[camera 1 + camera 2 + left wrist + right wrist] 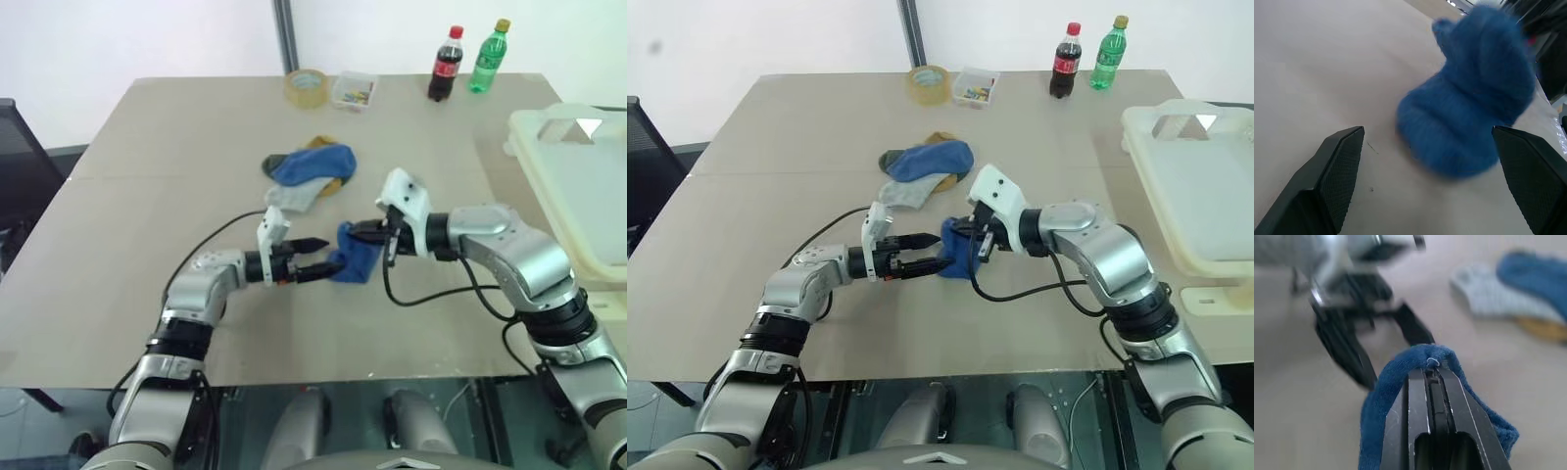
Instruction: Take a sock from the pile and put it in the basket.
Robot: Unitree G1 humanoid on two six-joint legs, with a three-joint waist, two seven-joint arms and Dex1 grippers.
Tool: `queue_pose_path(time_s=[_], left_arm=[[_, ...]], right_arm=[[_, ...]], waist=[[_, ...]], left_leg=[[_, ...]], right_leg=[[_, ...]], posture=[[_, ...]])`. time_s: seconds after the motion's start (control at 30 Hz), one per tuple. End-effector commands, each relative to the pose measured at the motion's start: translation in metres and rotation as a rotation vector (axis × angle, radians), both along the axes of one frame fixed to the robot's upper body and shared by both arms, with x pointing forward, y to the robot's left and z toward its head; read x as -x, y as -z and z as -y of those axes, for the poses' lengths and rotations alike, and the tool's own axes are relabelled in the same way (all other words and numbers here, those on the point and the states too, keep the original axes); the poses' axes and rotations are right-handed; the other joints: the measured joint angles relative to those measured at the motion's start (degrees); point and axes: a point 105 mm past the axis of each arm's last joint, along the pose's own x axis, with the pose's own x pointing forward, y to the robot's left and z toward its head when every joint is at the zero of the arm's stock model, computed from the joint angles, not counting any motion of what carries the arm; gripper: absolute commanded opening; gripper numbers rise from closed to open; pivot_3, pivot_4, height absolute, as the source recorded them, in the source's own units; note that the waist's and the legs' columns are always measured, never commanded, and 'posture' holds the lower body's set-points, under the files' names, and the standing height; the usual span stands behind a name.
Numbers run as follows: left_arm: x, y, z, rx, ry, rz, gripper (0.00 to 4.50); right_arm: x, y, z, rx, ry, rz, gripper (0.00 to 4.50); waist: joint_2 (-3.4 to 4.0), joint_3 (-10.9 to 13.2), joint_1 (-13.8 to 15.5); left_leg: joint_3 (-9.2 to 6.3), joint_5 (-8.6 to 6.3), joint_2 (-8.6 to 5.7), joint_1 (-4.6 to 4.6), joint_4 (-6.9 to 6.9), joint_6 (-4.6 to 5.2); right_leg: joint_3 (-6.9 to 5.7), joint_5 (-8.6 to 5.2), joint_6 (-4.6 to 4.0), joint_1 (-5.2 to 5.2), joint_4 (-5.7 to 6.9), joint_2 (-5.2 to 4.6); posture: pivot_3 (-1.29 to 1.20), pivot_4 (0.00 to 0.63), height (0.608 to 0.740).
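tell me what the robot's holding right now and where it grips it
The right gripper is shut on a blue sock, pinching a fold at its top; the left gripper is open, holding nothing.

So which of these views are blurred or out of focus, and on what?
Left wrist view: the blue sock is smeared, while the left claw's fingers stay sharp. Right wrist view: the right claw, shut on the sock, is crisp; the left claw and the pile behind are soft. Both eye views are sharp, with faint glare on the basket.
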Motion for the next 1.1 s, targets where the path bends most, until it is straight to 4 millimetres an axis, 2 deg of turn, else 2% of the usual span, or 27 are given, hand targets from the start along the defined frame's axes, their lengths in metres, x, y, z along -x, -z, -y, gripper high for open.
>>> queue_pose_path(time_s=[0.03, 0.27, 0.47, 0.53, 0.57, 0.6, 0.63, 0.67, 0.7, 0.73, 0.9, 0.97, 1.1], left_arm=[[0.004, 0.014, 0.003, -0.021, 0.016, -0.052, 4.5], [0.004, 0.014, 0.006, -0.02, 0.027, -0.053, 4.5], [0.004, 0.014, 0.008, -0.021, 0.036, -0.055, 4.5], [0.004, 0.014, 0.008, -0.022, 0.037, -0.054, 4.5], [0.003, 0.014, 0.008, -0.023, 0.037, -0.053, 4.5], [0.003, 0.014, 0.007, -0.025, 0.038, -0.052, 4.5], [0.003, 0.013, 0.007, -0.025, 0.038, -0.051, 4.5], [0.003, 0.013, 0.007, -0.024, 0.037, -0.051, 4.5], [0.003, 0.012, 0.007, -0.024, 0.035, -0.049, 4.5], [0.003, 0.012, 0.006, -0.024, 0.033, -0.049, 4.5], [0.003, 0.012, 0.003, -0.03, 0.028, -0.05, 4.5], [0.003, 0.013, 0.003, -0.031, 0.028, -0.051, 4.5], [0.003, 0.013, 0.002, -0.031, 0.032, -0.052, 4.5]], right_arm=[[0.005, -0.035, 0.023, -0.17, 0.021, 0.086, 0.04], [0.019, -0.027, 0.059, -0.383, 0.071, 0.042, 0.04], [0.02, 0.01, 0.083, -0.44, 0.172, -0.048, 0.04], [0.023, 0.012, 0.088, -0.497, 0.165, -0.102, 0.04], [0.025, 0.011, 0.09, -0.509, 0.164, -0.114, 0.6], [0.028, 0.011, 0.091, -0.513, 0.156, -0.119, 0.91], [0.031, 0.011, 0.093, -0.504, 0.15, -0.119, 0.91], [0.033, 0.012, 0.096, -0.487, 0.153, -0.112, 1.46], [0.035, 0.014, 0.101, -0.468, 0.161, -0.11, 1.61], [0.039, 0.015, 0.106, -0.455, 0.168, -0.115, 2.18], [0.065, 0.029, 0.13, -0.332, 0.175, -0.175, 4.44], [0.068, 0.029, 0.136, -0.27, 0.186, -0.163, 4.48], [0.061, 0.021, 0.138, -0.204, 0.227, -0.112, 4.48]], waist=[[0.0, 0.0, 0.41], [0.0, -0.01, 0.72], [0.0, -0.01, 0.74], [0.0, -0.01, 0.75], [0.01, -0.01, 0.75], [0.01, -0.01, 0.76], [0.01, -0.01, 0.77], [0.01, -0.02, 0.82], [0.01, -0.01, 0.97], [0.01, -0.01, 1.05], [0.0, -0.01, 1.08], [0.0, -0.01, 0.94], [0.01, -0.02, 0.69]], left_leg=[[-0.01, 0.0, -0.03, -0.03, 0.0, -0.01], [0.0, -0.03, -0.01, 0.0, -0.02, 0.05], [0.02, -0.04, -0.01, 0.07, 0.0, 0.08], [0.04, -0.04, -0.01, 0.07, 0.0, 0.08], [0.03, -0.04, -0.01, 0.07, 0.0, 0.08], [0.04, -0.04, -0.01, 0.07, 0.0, 0.08], [0.04, -0.04, -0.01, 0.07, 0.0, 0.08], [0.03, -0.04, -0.01, 0.07, 0.0, 0.08], [0.03, -0.04, -0.01, 0.07, 0.0, 0.08], [0.01, -0.05, -0.01, 0.07, 0.0, 0.09], [0.05, -0.05, -0.02, 0.04, -0.01, 0.09], [0.06, -0.05, -0.01, 0.05, 0.0, 0.1], [0.15, -0.06, 0.04, 0.18, 0.0, 0.11]], right_leg=[[-0.01, 0.0, 0.0, 0.0, -0.03, 0.0], [0.0, 0.0, 0.0, 0.02, -0.02, -0.05], [0.01, 0.0, 0.0, 0.06, 0.04, 0.13], [0.03, 0.0, 0.0, 0.06, 0.04, 0.14], [0.03, 0.0, 0.0, 0.06, 0.04, 0.15], [0.03, 0.0, 0.0, 0.06, 0.04, 0.14], [0.03, 0.0, 0.0, 0.06, 0.04, 0.14], [0.03, 0.0, 0.0, 0.06, 0.04, 0.14], [0.02, 0.0, 0.0, 0.07, 0.03, 0.14], [0.0, 0.0, 0.0, 0.07, 0.01, 0.14], [0.04, 0.0, 0.0, 0.08, -0.03, 0.13], [0.04, 0.0, 0.01, 0.1, -0.02, 0.14], [0.11, 0.0, 0.02, 0.13, 0.07, 0.15]], posture=[[0.0, 0.15, 0.74], [0.0, 0.15, 0.74], [0.0, 0.15, 0.74], [0.0, 0.15, 0.74], [0.0, 0.15, 0.74], [0.0, 0.15, 0.74], [0.0, 0.15, 0.74], [0.0, 0.15, 0.74], [0.0, 0.15, 0.74], [0.0, 0.15, 0.74], [0.0, 0.15, 0.74], [0.0, 0.15, 0.74], [0.0, 0.15, 0.74]])
